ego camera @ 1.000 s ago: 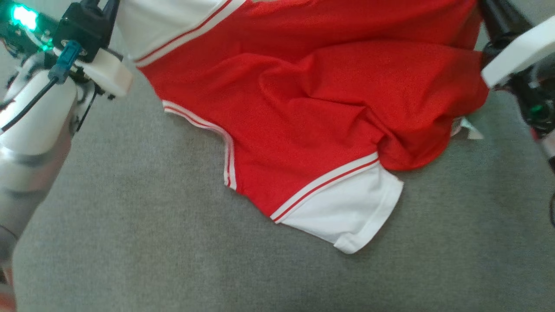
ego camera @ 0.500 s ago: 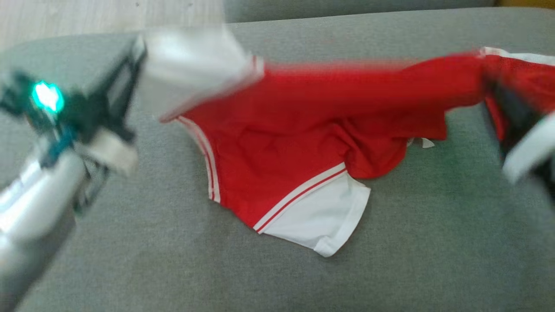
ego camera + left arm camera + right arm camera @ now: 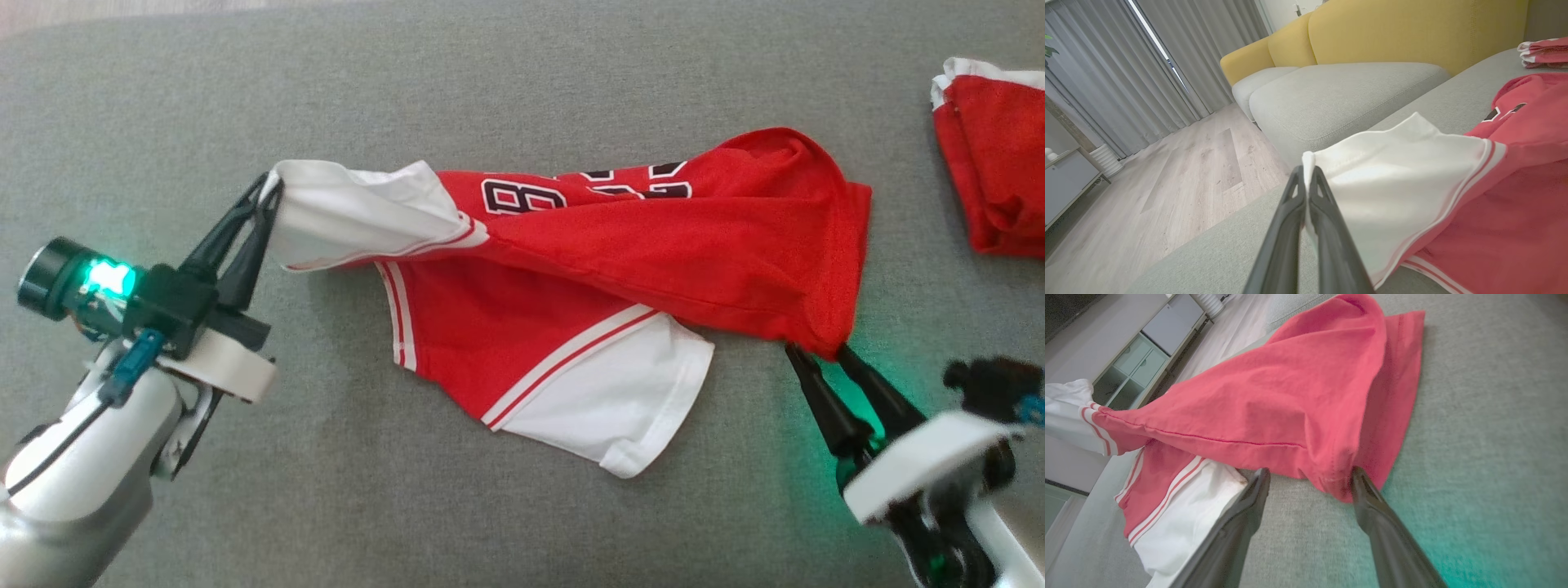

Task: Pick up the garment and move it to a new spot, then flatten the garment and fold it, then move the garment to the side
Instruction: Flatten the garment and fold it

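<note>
A red jersey [image 3: 620, 245] with white sleeves and black numbers lies stretched across the grey cushion [image 3: 408, 506]. My left gripper [image 3: 269, 189] is shut on the edge of one white sleeve [image 3: 351, 212], holding it slightly off the cushion; the left wrist view shows the gripper [image 3: 1305, 176] pinching that sleeve [image 3: 1396, 171]. My right gripper [image 3: 816, 353] is open, its tips at the jersey's red hem corner. In the right wrist view the gripper [image 3: 1310, 477] stands apart, with the hem corner [image 3: 1339, 482] drooping against the right finger. The other white sleeve [image 3: 620, 408] lies flat at the front.
A second red-and-white garment [image 3: 992, 163] lies folded at the far right of the cushion. Beyond the cushion's left edge are wood floor [image 3: 1180, 171], grey curtains [image 3: 1147, 61] and another sofa seat [image 3: 1339, 94] with a yellow back [image 3: 1412, 28].
The head camera has moved, shifting the whole picture. The jersey, held up and stretched before, now rests on the cushion. My right gripper has opened off the hem; the left keeps its sleeve.
</note>
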{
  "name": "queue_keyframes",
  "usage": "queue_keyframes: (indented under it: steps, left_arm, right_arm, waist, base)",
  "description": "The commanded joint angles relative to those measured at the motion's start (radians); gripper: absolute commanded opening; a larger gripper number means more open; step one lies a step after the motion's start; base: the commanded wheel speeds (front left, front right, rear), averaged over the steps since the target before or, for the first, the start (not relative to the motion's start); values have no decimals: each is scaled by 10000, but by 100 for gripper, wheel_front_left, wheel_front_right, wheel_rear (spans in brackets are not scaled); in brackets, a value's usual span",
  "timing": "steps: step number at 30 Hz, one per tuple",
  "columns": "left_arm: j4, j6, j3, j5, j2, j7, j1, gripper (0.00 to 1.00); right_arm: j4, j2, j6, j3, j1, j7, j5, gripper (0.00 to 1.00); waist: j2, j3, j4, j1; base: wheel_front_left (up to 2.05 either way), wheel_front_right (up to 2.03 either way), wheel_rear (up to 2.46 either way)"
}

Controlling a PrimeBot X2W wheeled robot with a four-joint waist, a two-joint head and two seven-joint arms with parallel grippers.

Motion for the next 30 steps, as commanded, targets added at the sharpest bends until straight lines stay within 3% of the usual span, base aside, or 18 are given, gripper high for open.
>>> queue_keyframes:
  steps: [1, 8, 21, 22, 24, 25, 27, 30]
  left_arm:
    - [-139, 65, 612, 31, 527, -67, -461, 0]
    - [-51, 73, 823, 130, 433, -77, -275, 0]
    - [123, -267, 1042, 490, 116, -79, -367, 0]
    - [131, -280, 1058, 514, 93, -79, -363, 0]
    - [155, -318, 1092, 557, 59, -79, -361, 0]
    - [169, -335, 1115, 575, 51, -79, -354, 0]
    - [194, -358, 1162, 607, 54, -79, -333, 0]
    - [248, -390, 1194, 655, 46, -79, -298, 0]
  right_arm:
    - [-396, -116, -7, -22, 267, -20, -45, 100]
    - [-1428, 75, -7, -870, 1007, 290, -397, 100]
    - [-864, 543, -7, -1420, 620, 688, -732, 98]
    - [-797, 564, -7, -1428, 597, 703, -713, 85]
    - [-737, 594, -7, -1394, 543, 712, -684, 42]
    - [-732, 600, -7, -1358, 513, 706, -665, 33]
    - [-716, 599, -7, -1313, 458, 683, -637, 2]
    - [-758, 541, -7, -1238, 469, 646, -597, 0]
  waist:
    - [0, -21, -12, -1]
    - [0, -100, -49, -1]
    - [0, 177, 337, -1]
    - [0, 183, 362, -1]
    - [0, 193, 396, -1]
    - [0, 193, 396, -1]
    - [0, 187, 380, -1]
    - [0, 95, 355, -1]
  base:
    - [0, 0, 0]
    - [0, 0, 0]
    - [0, 0, 0]
    - [0, 0, 0]
    - [0, 0, 0]
    - [0, 0, 0]
    - [0, 0, 0]
    - [0, 0, 0]
